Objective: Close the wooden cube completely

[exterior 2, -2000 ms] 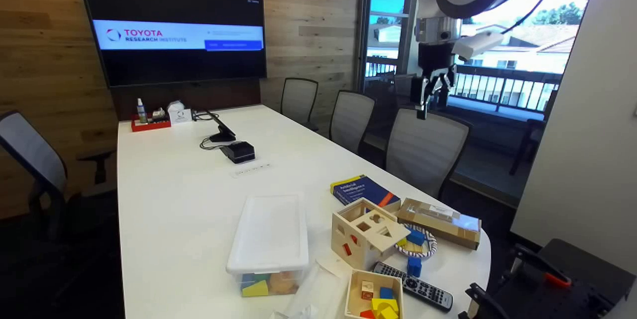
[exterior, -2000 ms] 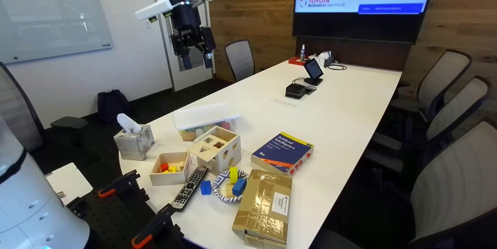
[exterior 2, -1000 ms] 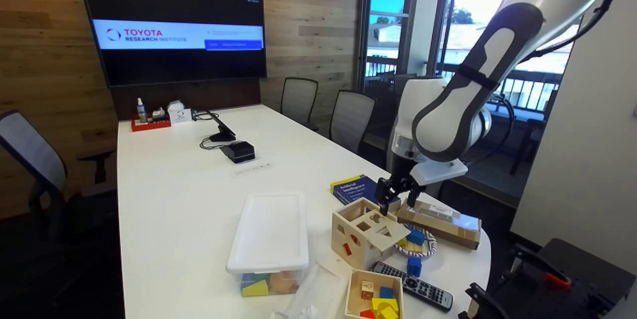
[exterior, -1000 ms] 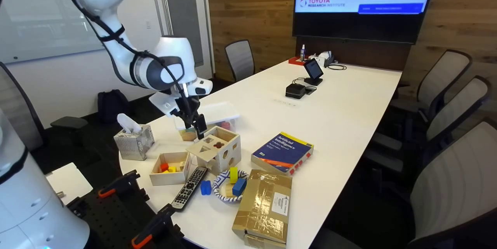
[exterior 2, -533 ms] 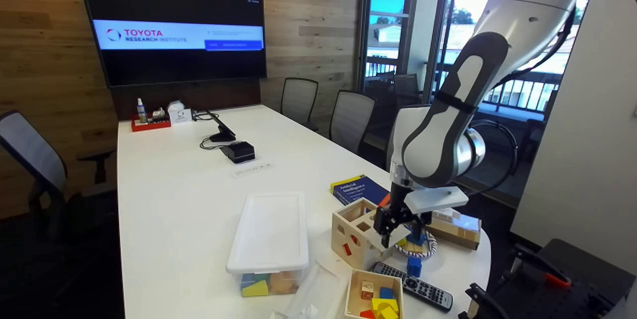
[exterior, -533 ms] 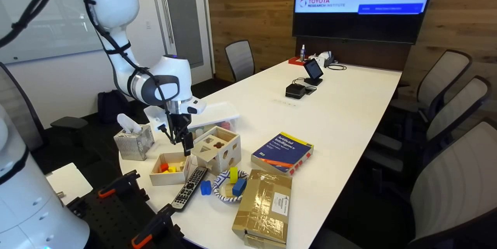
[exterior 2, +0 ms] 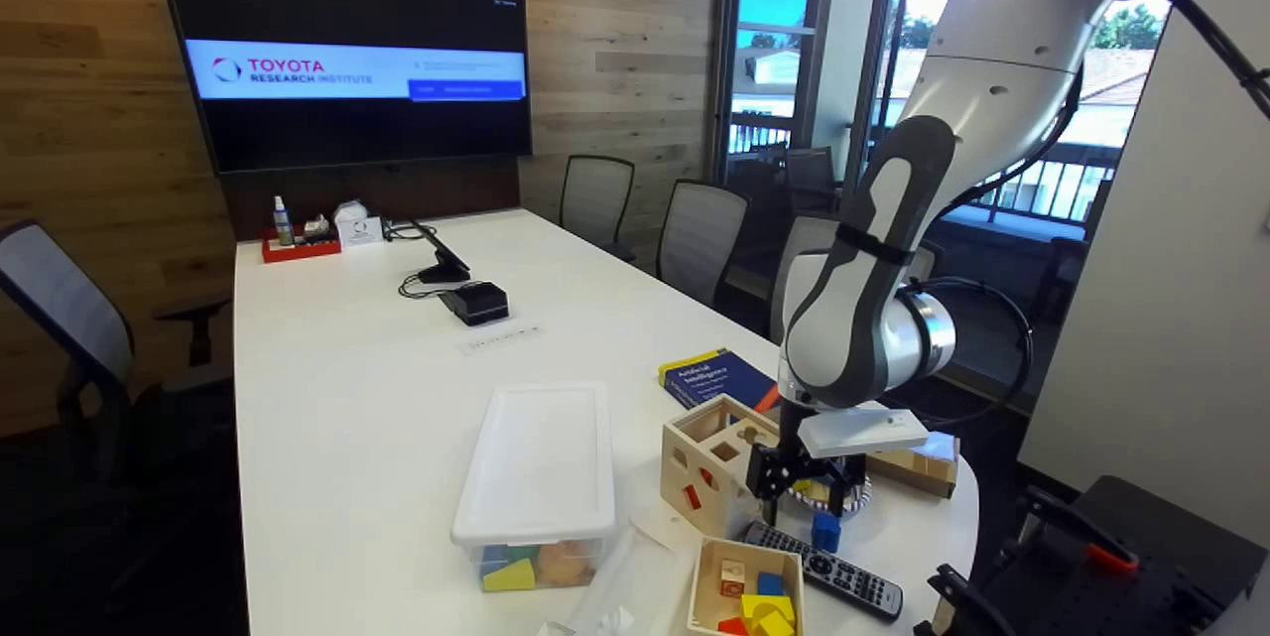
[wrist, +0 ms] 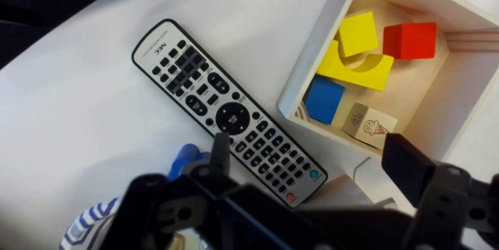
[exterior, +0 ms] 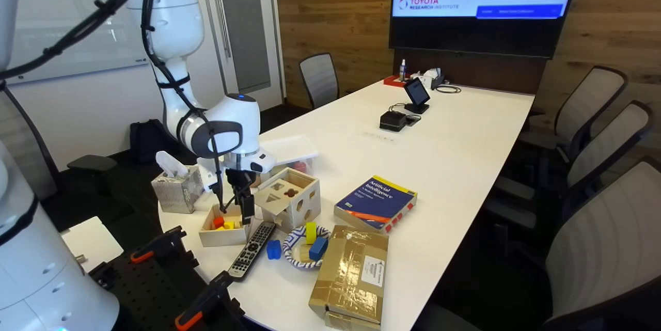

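The pale natural-wood shape-sorter cube (exterior: 304,198) is set upright on the long white table (exterior: 454,150), between the low open tray of pale wood (wrist: 456,101) and the thick dark-blue book with a yellow band (exterior: 369,199). Its flat wooden lid panel (exterior: 281,203), pierced with shape cutouts, is laid only partly across the top: part of the opening is left uncovered, and the other end is left overhanging the side nearest the tray.

The black two-fingered gripper (exterior 2: 805,509) is kept released, its fingers spread wide apart, and is positioned just beside that overhanging end; whether the panel is touched by either finger cannot be told. In the wrist view, the long silver-grey remote control (wrist: 230,115) is seen on the table below.

In the tray, a red block (wrist: 413,41), a yellow square block (wrist: 358,33), a yellow arch-shaped block (wrist: 356,74), a blue block (wrist: 323,100) and a natural-wood block printed with an ice-cream cone (wrist: 368,125) are gathered. A small blue piece (exterior: 274,249) is placed between the remote control and the round bowl with a blue-and-white rim (exterior: 290,248). The flat brown cardboard box (exterior: 343,277) is set just beside the bowl.
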Robot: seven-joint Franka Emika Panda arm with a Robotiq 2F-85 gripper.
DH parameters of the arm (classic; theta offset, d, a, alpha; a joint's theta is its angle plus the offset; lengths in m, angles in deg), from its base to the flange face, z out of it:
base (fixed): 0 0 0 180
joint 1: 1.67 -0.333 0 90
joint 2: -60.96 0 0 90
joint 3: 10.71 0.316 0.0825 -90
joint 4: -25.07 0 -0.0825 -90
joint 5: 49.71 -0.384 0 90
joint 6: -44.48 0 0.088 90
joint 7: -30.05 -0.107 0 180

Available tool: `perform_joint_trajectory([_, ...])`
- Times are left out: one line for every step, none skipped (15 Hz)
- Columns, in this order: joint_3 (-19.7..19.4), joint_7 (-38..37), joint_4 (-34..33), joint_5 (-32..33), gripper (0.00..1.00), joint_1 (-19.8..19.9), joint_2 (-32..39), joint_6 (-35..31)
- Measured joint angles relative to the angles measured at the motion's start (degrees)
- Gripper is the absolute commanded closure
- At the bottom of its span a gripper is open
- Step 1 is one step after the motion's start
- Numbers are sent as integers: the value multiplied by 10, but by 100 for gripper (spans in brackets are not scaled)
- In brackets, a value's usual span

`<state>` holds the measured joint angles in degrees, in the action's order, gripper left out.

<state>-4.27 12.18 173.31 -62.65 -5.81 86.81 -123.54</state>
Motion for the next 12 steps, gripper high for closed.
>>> perform_joint_trajectory([-5, 0, -3, 0, 0, 0, 8, -4])
perform_joint_trajectory([-9, 5, -7, 0, 0, 0, 15, -9])
perform_joint_trajectory([-13, 8, -11, 2, 0, 0, 23, -14])
perform_joint_trajectory([-18, 8, -15, 5, 0, -2, 29, -19])
perform_joint_trajectory([-21, 9, -20, 7, 0, -2, 35, -23])
perform_joint_trajectory([-26, 10, -26, 11, 0, -4, 41, -27])
perform_joint_trajectory([-33, 10, -31, 15, 0, -10, 47, -32])
perform_joint_trajectory([-41, 10, -36, 21, 0, -18, 52, -42])
perform_joint_trajectory([-51, 10, -41, 27, 0, -27, 58, -53])
perform_joint_trajectory([-61, 10, -46, 32, 0, -38, 63, -63])
perform_joint_trajectory([-72, 10, -51, 36, 0, -49, 69, -74])
perform_joint_trajectory([-82, 10, -55, 38, 0, -60, 74, -85])
